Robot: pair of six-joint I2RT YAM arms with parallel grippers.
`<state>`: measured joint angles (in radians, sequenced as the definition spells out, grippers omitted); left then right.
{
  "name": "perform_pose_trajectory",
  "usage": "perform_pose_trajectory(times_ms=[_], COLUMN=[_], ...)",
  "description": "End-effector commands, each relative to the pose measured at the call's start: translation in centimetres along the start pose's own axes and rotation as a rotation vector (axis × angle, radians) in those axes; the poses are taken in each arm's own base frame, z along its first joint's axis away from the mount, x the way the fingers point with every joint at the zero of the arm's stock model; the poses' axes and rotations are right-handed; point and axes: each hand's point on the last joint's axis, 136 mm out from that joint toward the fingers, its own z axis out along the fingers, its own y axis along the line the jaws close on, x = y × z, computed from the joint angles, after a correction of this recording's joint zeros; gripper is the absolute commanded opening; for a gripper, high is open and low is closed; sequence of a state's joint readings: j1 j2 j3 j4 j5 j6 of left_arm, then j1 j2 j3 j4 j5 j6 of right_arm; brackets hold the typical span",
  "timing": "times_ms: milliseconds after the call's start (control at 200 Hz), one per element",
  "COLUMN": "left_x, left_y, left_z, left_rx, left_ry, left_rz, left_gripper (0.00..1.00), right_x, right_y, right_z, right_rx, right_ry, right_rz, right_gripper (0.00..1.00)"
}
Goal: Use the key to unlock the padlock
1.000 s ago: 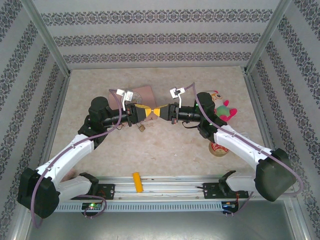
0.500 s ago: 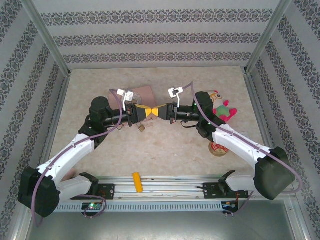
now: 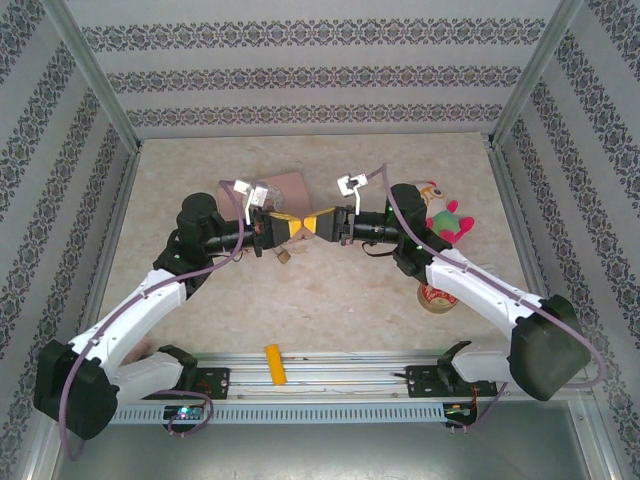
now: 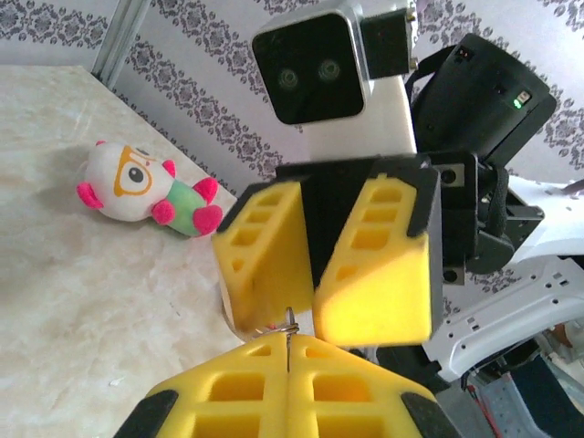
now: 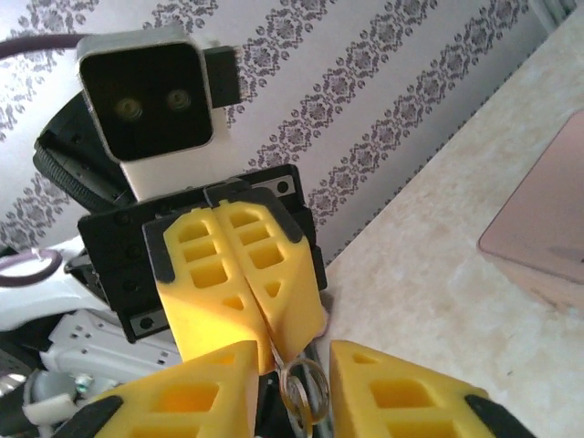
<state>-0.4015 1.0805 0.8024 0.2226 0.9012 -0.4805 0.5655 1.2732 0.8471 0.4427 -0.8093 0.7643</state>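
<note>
Now the left hand [image 5: 263, 336] has the key [image 4: 288, 321], and the right hand [image 4: 312, 312] has let go

Fingertip to fingertip, the two hands meet above the surface [image 3: 340, 310], a little toward 12 o'clock from its middle. The left hand's yellow fingers are pressed flat together. The thin grey key is pinched at their very tips, and its wire ring [image 5: 301, 394] sits in the gap between the right hand's fingers. Those fingers stand part-way apart on either side of the key and grip nothing.

A second ago it was the other way round. The right hand was clamped shut and the left hand's fingers were still slightly parted. The arms themselves have barely shifted since then.

The padlock [image 3: 284, 256] looks to be the small brown lump on the surface just at 6 o'clock from the left hand. It lies clear of both hands, in the same spot as before, and is too small to make out its shackle.

Nothing else has moved. A flat pink tin [image 3: 290, 184] lies at 12 o'clock from the left hand and a plush toy [image 3: 445, 215] at 3 o'clock from the right hand. A round can [image 3: 437, 296] sits at 5 o'clock from the right hand. A yellow block [image 3: 273, 363] lies at the surface's 6 o'clock edge.
</note>
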Motion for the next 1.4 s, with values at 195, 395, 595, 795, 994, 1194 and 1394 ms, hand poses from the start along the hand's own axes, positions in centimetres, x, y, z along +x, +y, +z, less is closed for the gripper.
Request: perform_pose_trajectory(times_ms=[195,395,595,795,994,1194,1394], left_x=[0.5,1.3,2.8,3.5,3.6,3.7,3.9], left_y=[-2.3,-4.2,-3.2,-3.2,-2.9,-2.9,-3.2], left_z=[-2.9,-2.4,-2.0,-1.3,-0.7,-0.4,-0.5], left_rx=[-0.099,-0.116,-0.229,-0.233,-0.224,-0.212,-0.196], left_ry=[0.221,0.401,0.598,0.668,0.675,0.664,0.656], left_rz=[0.231,0.241,0.265,0.279,0.281,0.277,0.278], left_gripper=[0.0,0.0,0.0,0.0,0.0,0.0,0.0], right_x=[-0.4,-0.2,0.5,1.9,3.5,4.6,4.6], right_y=[1.1,1.8,1.9,0.8,0.8,0.3,-0.5], right_z=[-3.4,-4.7,-4.9,-4.2,-2.6,-0.7,-0.1], right_rx=[0.16,0.205,0.2,0.252,0.262,0.289,0.312], right_ry=[-0.093,-0.127,-0.114,-0.069,0.025,0.092,0.095], right_rz=[-0.134,-0.211,-0.218,-0.228,-0.246,-0.271,-0.27], right_gripper=[0.55,0.53,0.52,0.52,0.52,0.53,0.52])
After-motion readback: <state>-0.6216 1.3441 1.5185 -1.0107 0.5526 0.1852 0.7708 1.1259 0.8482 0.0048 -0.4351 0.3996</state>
